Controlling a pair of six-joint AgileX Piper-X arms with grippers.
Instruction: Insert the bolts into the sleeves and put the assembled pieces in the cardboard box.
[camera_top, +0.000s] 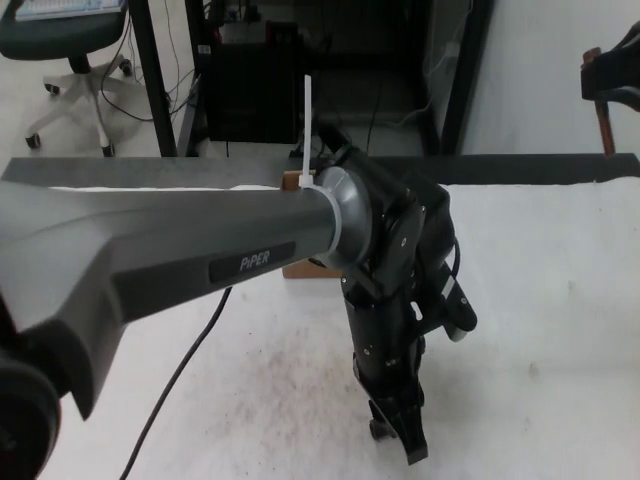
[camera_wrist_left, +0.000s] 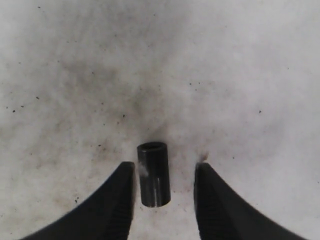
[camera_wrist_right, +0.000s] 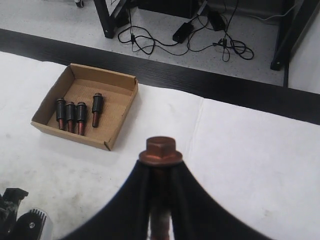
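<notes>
A black sleeve (camera_wrist_left: 154, 175) lies on the white bench top, right between the fingertips of my left gripper (camera_wrist_left: 164, 166), which is open around it without touching. In the high view that left gripper (camera_top: 395, 432) points straight down at the near middle of the bench. My right gripper (camera_wrist_right: 161, 169) is shut on a copper bolt (camera_wrist_right: 160, 150), head outward. It shows at the far right of the high view (camera_top: 607, 90), held above the bench. The cardboard box (camera_wrist_right: 121, 114) holds several assembled pieces (camera_wrist_right: 75, 116); the left arm mostly hides the box (camera_top: 303, 269) in the high view.
The left arm's grey link (camera_top: 170, 255) crosses the high view from the left. A black cable (camera_top: 180, 372) trails over the white cover. Behind the bench's dark far edge (camera_wrist_right: 210, 90) are floor cables (camera_wrist_right: 200, 35), frame legs and an office chair (camera_top: 70, 50).
</notes>
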